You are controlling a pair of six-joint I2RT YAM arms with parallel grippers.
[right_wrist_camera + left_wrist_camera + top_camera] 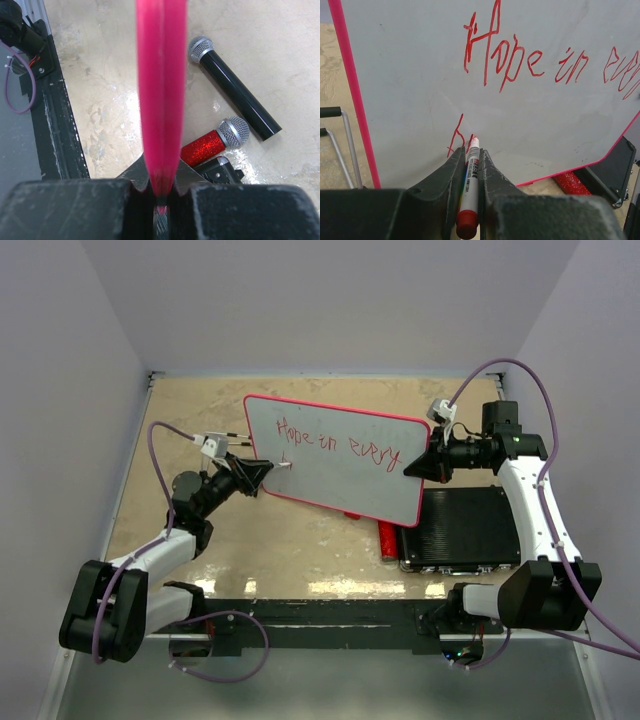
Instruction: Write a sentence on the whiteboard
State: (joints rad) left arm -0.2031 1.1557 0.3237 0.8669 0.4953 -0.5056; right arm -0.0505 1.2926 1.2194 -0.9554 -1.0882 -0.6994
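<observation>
The whiteboard (340,455) with its thin red frame is held tilted above the table. The sentence (335,443) reads "Hope in every" in red, with a first stroke of a second line below the "H" (456,136). My left gripper (268,470) is shut on a white marker with a red end (470,185), its tip touching the board (420,75) by that stroke. My right gripper (425,465) is shut on the board's right edge, seen edge-on as a red strip (161,90) in the right wrist view.
A black ribbed case (460,528) lies under the board's right end. A red glitter microphone (212,142) and a black microphone (232,95) lie on the table beneath the board. The red one also shows from above (388,538). A wire stand (345,145) is left of the board.
</observation>
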